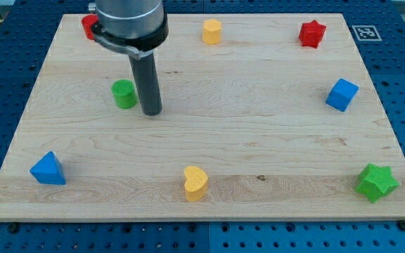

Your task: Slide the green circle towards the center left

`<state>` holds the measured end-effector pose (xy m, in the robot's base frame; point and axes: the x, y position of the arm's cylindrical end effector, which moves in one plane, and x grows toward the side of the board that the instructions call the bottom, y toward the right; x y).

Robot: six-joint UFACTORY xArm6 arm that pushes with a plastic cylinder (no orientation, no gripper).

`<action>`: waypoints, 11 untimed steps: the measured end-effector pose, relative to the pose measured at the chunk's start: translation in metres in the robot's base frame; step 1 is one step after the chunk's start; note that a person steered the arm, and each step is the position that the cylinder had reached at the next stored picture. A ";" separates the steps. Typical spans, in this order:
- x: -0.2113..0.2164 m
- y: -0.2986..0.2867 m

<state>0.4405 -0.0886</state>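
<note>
The green circle (pixel 124 93) is a short green cylinder on the wooden board (pixel 259 133), at the view's left and a little above mid-height. My tip (pixel 152 112) rests on the board just to the right of it and slightly lower, with a narrow gap between them. The dark rod rises from the tip to the arm's grey body at the view's top.
A red block (pixel 88 27) sits at the top left, partly behind the arm. A yellow block (pixel 211 31) is at top centre, a red star (pixel 312 34) top right, a blue cube (pixel 342 95) right, a green star (pixel 377 183) bottom right, a yellow heart (pixel 195 183) bottom centre, a blue triangle (pixel 48 169) bottom left.
</note>
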 end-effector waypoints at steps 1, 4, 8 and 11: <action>-0.006 -0.003; -0.005 -0.053; -0.016 -0.022; -0.021 -0.076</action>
